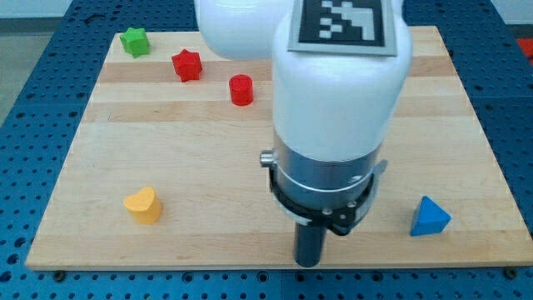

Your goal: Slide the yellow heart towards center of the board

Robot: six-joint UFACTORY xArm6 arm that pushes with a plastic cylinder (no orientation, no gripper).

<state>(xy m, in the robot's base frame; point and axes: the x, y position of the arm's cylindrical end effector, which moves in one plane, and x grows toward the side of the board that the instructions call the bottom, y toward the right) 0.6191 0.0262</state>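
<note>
— Wooden is the worktop [466, 125], a pale board on a blue perforated surface [33, 100]. Where is the yellow heart?

— The yellow heart [143, 205] lies in the near left part of the board, close to the near edge and well apart from the centre. Nothing touches it.

— And the other blocks?

— A green star-like block [134, 41] sits in the far left corner. A red star-like block [187, 64] is near it, to its right and a little nearer. A red cylinder [241, 89] stands further right again, just left of the arm body. A blue triangle [430, 217] rests in the near right part, close to the near edge.

— Where is the arm?

— The white arm body [341, 92] fills the middle of the picture and carries a black-and-white marker [341, 23] on top. Below it there is a metal ring [325, 171], and then the dark rod goes down.

— What about the end effector, is it spread or pressed together?

— It has no jaws at all, only the rod, so no such state can be told. My tip [308, 263] is at the near edge of the board, between the yellow heart and the blue triangle, well to the right of the heart and apart from every block.
</note>
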